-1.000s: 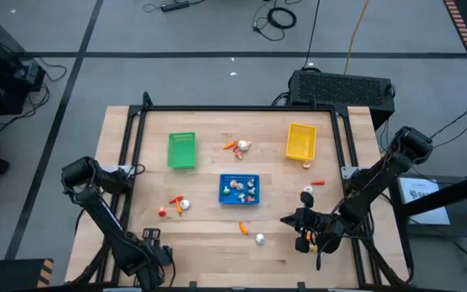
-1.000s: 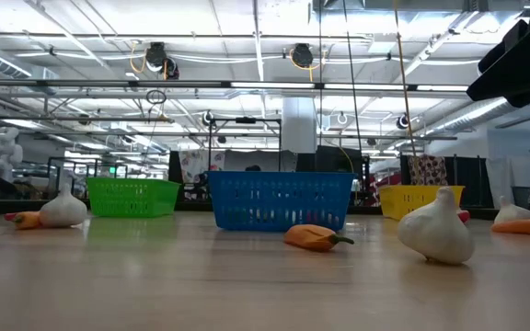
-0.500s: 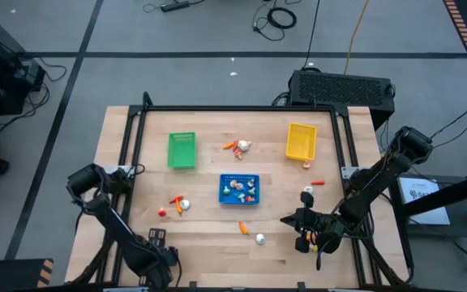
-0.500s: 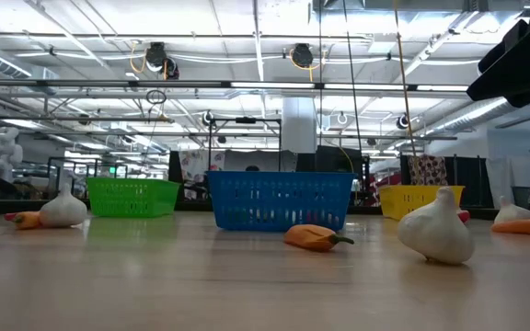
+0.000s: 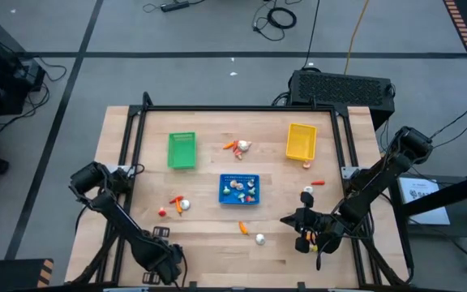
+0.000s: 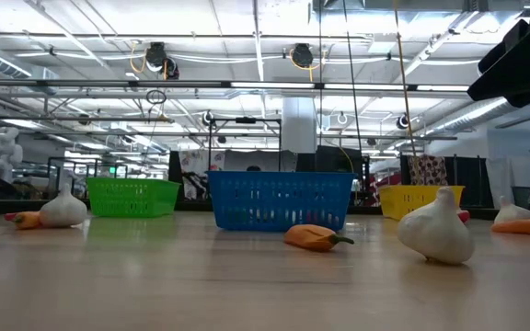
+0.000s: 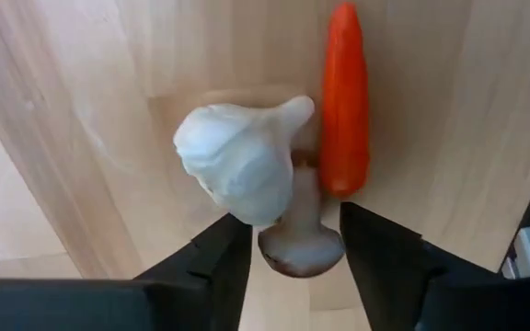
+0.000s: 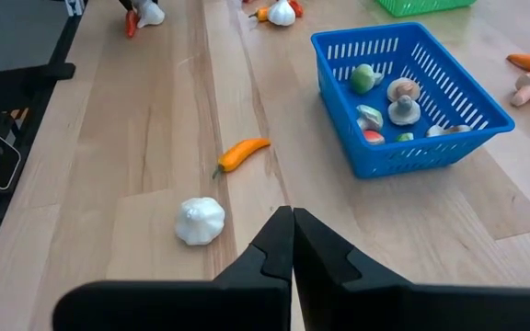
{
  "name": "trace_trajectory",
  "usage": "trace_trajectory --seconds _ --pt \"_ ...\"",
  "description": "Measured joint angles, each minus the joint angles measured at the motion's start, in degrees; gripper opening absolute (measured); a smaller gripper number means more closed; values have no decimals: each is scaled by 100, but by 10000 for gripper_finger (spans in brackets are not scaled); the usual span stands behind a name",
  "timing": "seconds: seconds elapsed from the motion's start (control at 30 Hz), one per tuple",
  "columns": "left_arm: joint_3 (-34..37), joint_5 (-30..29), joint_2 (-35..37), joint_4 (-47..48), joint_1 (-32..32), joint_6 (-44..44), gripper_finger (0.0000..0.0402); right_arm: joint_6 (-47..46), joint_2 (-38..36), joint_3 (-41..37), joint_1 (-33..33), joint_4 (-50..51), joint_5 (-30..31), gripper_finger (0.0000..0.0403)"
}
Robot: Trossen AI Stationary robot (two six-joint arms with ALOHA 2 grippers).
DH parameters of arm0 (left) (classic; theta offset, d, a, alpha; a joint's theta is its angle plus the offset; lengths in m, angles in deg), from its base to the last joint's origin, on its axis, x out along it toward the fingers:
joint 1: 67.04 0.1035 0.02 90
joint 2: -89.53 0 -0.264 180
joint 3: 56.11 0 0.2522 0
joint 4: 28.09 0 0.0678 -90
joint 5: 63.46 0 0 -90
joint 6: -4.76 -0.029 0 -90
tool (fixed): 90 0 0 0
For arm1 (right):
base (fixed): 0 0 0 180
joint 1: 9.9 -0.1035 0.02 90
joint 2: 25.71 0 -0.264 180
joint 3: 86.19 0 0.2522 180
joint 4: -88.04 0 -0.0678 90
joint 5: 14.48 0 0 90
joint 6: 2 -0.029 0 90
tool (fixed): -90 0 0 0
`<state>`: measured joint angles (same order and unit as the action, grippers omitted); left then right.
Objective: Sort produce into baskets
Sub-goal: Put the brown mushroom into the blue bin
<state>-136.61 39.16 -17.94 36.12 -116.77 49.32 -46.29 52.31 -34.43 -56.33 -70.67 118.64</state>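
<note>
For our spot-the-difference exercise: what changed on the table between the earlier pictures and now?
Only the left arm moved: it swung slightly toward the middle of the table's front edge, carrying the left gripper along. Nothing was taken hold of or let go. The right gripper, fingers shut, the produce and the three baskets stayed put.

Contents of the blue basket (image 5: 239,189) include mushrooms, identifiable from above. Left gripper (image 5: 162,261) cut off near the frame's lower edge. Mushroom (image 7: 300,241) partly hidden behind the garlic bulb (image 7: 239,171); grip undetermined.
</note>
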Motion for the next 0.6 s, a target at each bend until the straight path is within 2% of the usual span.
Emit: trace_trajectory --seconds 0.43,0.6 --pt "0 105 -1 56 34 -2 116 -39 0 0 0 -1 0 0" --pt "-47 116 23 754 156 150 107 -50 0 0 0 -2 1 0"
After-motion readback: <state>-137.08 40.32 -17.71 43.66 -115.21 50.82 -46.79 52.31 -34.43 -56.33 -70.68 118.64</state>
